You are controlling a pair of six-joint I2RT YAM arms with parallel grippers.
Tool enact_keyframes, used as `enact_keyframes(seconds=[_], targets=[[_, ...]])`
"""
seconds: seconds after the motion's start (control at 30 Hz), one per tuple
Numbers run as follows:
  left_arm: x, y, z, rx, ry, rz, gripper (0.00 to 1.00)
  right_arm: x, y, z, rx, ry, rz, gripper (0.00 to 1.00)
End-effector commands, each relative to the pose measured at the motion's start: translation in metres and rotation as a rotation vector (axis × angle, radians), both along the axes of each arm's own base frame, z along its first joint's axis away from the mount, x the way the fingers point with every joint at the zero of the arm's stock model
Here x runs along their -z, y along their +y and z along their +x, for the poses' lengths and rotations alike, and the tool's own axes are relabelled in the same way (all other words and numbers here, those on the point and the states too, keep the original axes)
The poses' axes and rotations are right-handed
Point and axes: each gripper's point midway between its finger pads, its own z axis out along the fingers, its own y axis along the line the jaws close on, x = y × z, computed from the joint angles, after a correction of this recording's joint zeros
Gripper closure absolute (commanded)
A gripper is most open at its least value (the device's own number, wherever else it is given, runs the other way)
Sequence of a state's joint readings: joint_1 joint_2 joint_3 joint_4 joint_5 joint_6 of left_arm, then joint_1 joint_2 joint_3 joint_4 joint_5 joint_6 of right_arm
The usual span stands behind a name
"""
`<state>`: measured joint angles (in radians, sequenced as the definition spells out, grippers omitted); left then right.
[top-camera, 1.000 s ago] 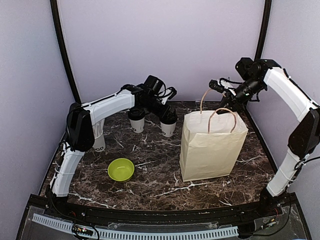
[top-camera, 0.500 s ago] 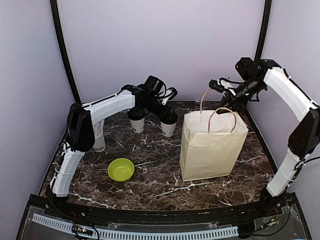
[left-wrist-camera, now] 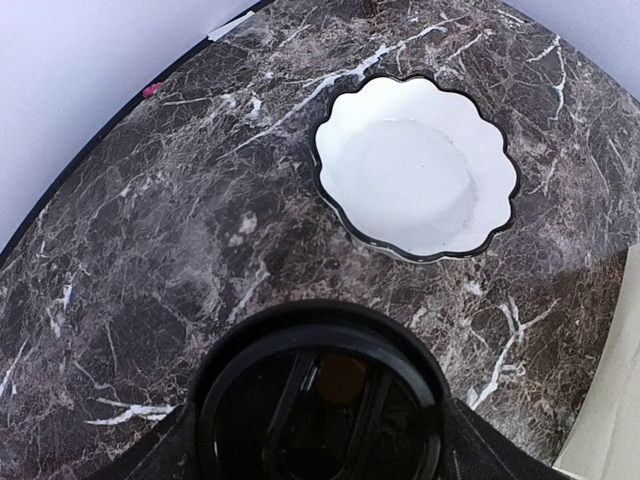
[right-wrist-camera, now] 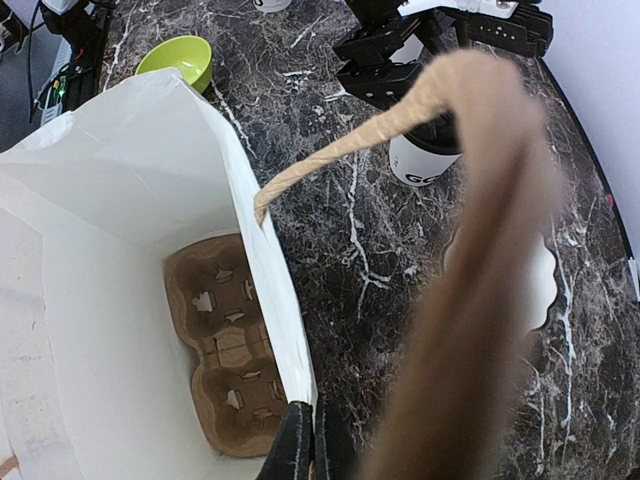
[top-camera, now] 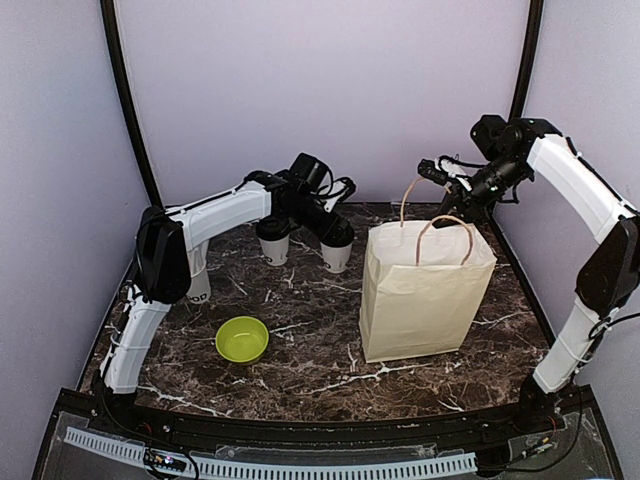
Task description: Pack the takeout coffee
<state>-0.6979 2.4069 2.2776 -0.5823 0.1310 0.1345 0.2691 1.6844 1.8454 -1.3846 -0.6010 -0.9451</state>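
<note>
Two white coffee cups with black lids stand at the back of the table. My left gripper (top-camera: 336, 232) is closed round the lid of the right cup (top-camera: 337, 256), which stands on the table. Its lid (left-wrist-camera: 320, 400) fills the gap between my fingers in the left wrist view. The same cup shows in the right wrist view (right-wrist-camera: 425, 160). The other cup (top-camera: 273, 242) stands free just to its left. My right gripper (right-wrist-camera: 318, 440) is shut on the back rim of the open white paper bag (top-camera: 425, 295), holding it upright. A brown cardboard cup carrier (right-wrist-camera: 228, 345) lies in the bag's bottom.
A lime-green bowl (top-camera: 241, 339) sits at front left. A white cup with straws (top-camera: 197, 280) stands half hidden behind my left arm. A white scalloped dish (left-wrist-camera: 415, 170) lies at the back between cup and bag. The bag's handle (right-wrist-camera: 470, 250) blocks much of the right wrist view.
</note>
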Motion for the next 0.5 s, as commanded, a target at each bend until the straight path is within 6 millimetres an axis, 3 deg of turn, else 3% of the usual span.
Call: enact_keyframes(seconds=[0.0, 0.1, 0.23, 0.3, 0.33, 0.37, 0.4, 0.43, 0.47], targets=[[-0.004, 0.001, -0.001, 0.005, -0.018, 0.026, 0.20, 0.002, -0.004, 0.001, 0.015, 0.014, -0.023, 1.00], [-0.016, 0.000, -0.003, 0.006, -0.024, 0.011, 0.26, 0.000, -0.004, 0.003, 0.018, 0.010, -0.019, 1.00], [-0.053, -0.001, -0.011, 0.014, -0.057, -0.032, 0.31, -0.002, -0.003, 0.003, 0.018, 0.012, -0.018, 1.00], [-0.090, 0.002, -0.022, 0.024, -0.096, -0.071, 0.31, -0.002, -0.002, 0.003, 0.016, 0.012, -0.015, 1.00], [-0.093, 0.004, -0.028, 0.030, -0.092, -0.073, 0.31, -0.002, -0.001, 0.003, 0.015, 0.012, -0.015, 0.99], [-0.116, 0.007, -0.037, 0.040, -0.114, -0.100, 0.31, -0.003, 0.000, 0.003, 0.013, 0.011, -0.014, 0.99], [-0.112, 0.011, -0.043, 0.042, -0.101, -0.096, 0.32, -0.003, 0.001, 0.003, 0.013, 0.009, -0.014, 0.99], [-0.133, 0.015, -0.053, 0.048, -0.122, -0.123, 0.32, -0.003, 0.003, 0.003, 0.011, 0.005, -0.014, 0.99], [-0.123, 0.019, -0.060, 0.051, -0.099, -0.111, 0.32, -0.002, 0.004, 0.003, 0.009, 0.003, -0.014, 0.99]])
